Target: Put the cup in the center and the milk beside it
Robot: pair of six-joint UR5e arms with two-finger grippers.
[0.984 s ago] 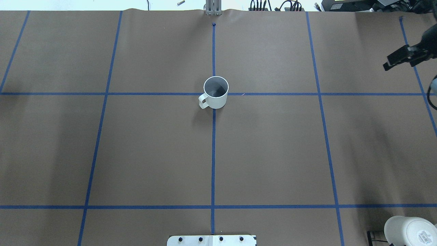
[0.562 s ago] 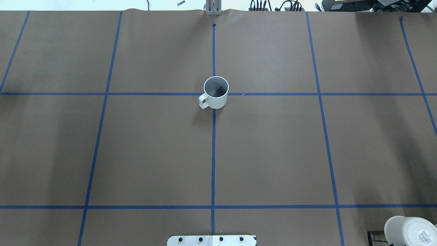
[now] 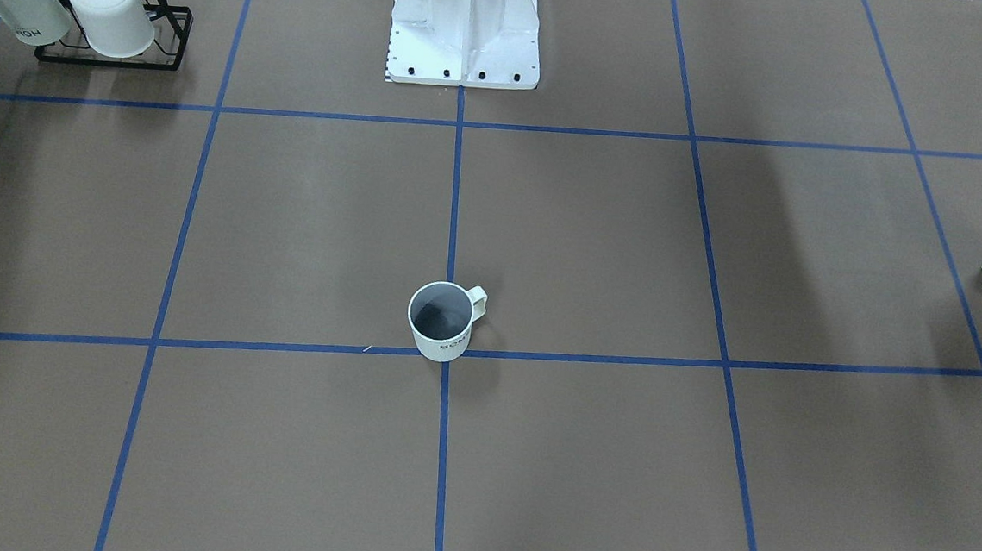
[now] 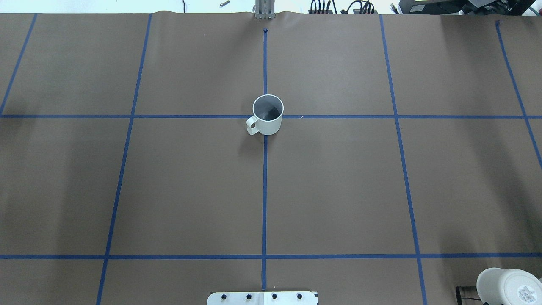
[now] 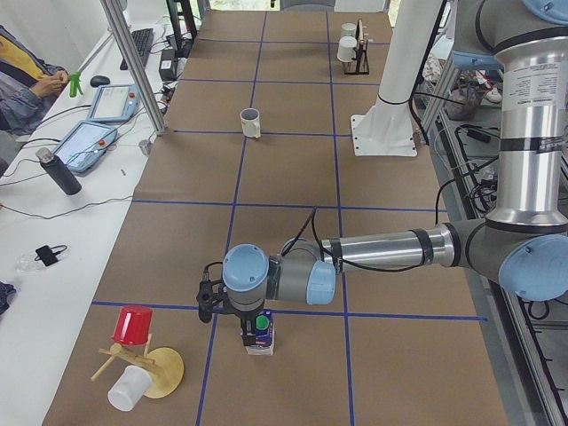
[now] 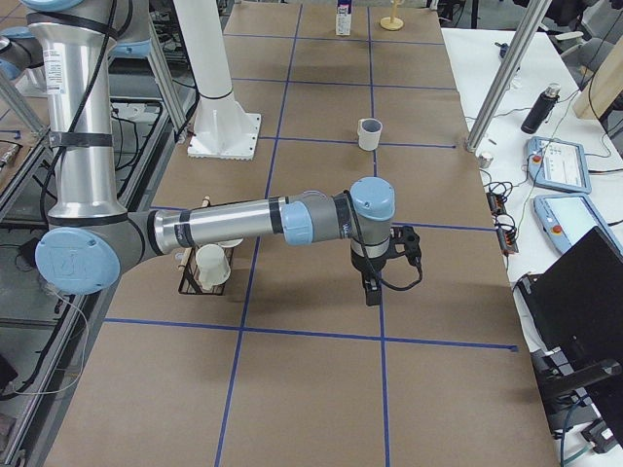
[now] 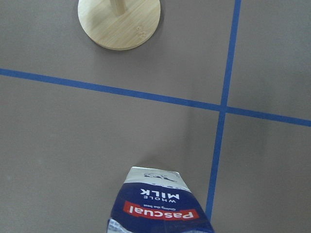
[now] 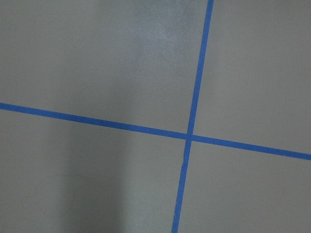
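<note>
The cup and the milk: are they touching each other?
Apart. The exterior left view shows the cup far up the table and the milk near the camera, with several tape lines between them.

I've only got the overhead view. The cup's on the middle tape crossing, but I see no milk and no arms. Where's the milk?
Observer: The milk stands upright at the table's far left end, near a wooden stand.
Operator: Is the left arm on it?
Observer: The left pincer is down right at the milk's top; I cannot tell whether it is shut.
Operator: And the right arm?
Observer: The right pincer points down at bare brown paper toward the right end, well away from the cup.
</note>
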